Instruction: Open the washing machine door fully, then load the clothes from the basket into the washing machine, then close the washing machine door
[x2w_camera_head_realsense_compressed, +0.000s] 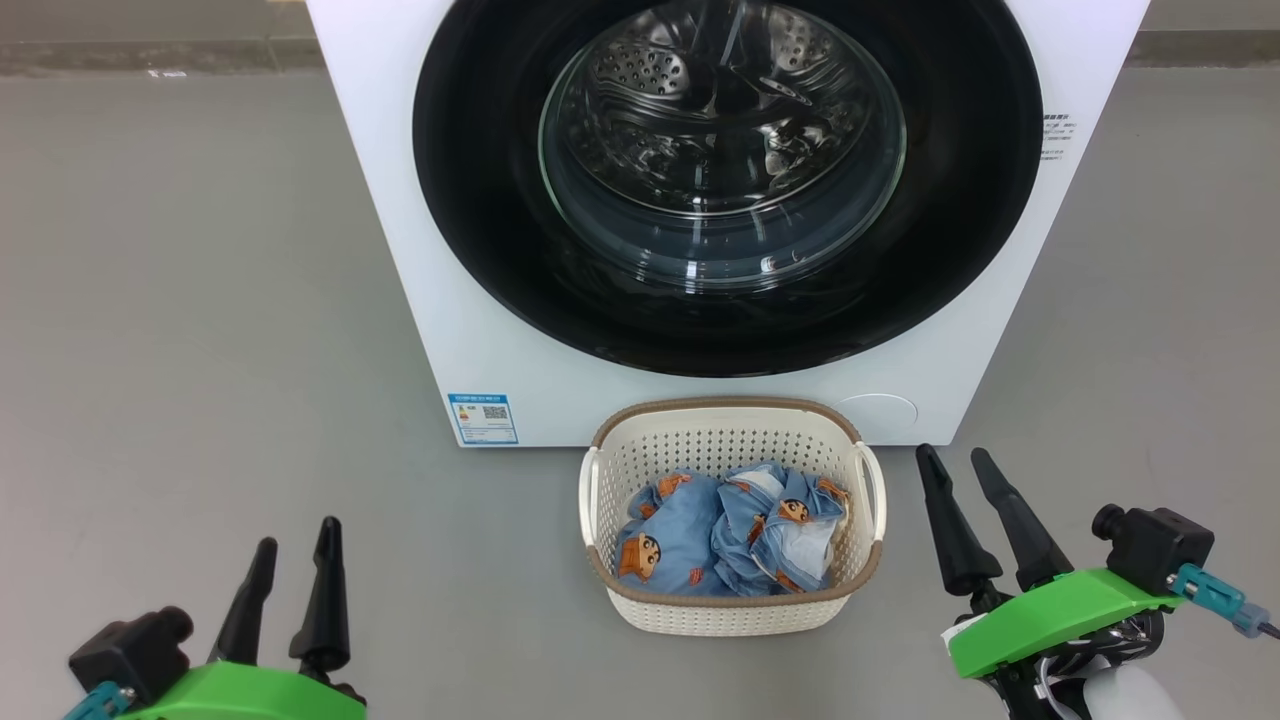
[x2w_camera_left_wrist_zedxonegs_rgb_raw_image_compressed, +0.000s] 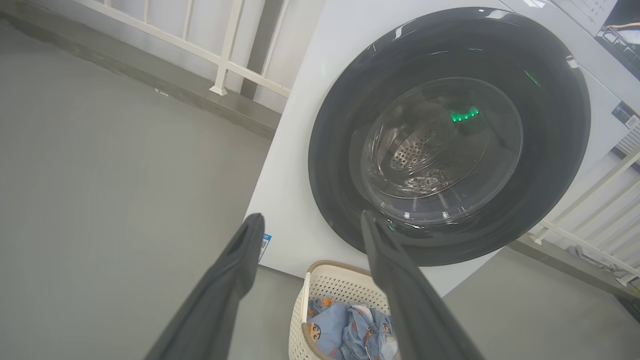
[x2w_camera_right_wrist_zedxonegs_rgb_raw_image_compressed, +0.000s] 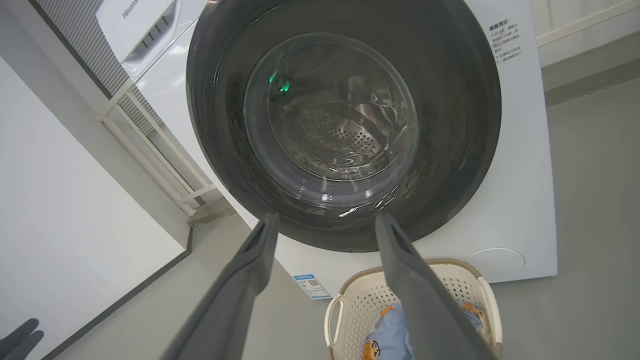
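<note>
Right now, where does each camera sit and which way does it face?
Head view: on the head, looking forward and down at the white front-loading washing machine, its shut black round door and the cream perforated basket; left fingers and right fingers at the lower corners.
Left wrist view: on the left wrist, looking along the left fingers at the door.
Right wrist view: on the right wrist, likewise along the right fingers.
Shared: door, basket, light blue printed clothes.
</note>
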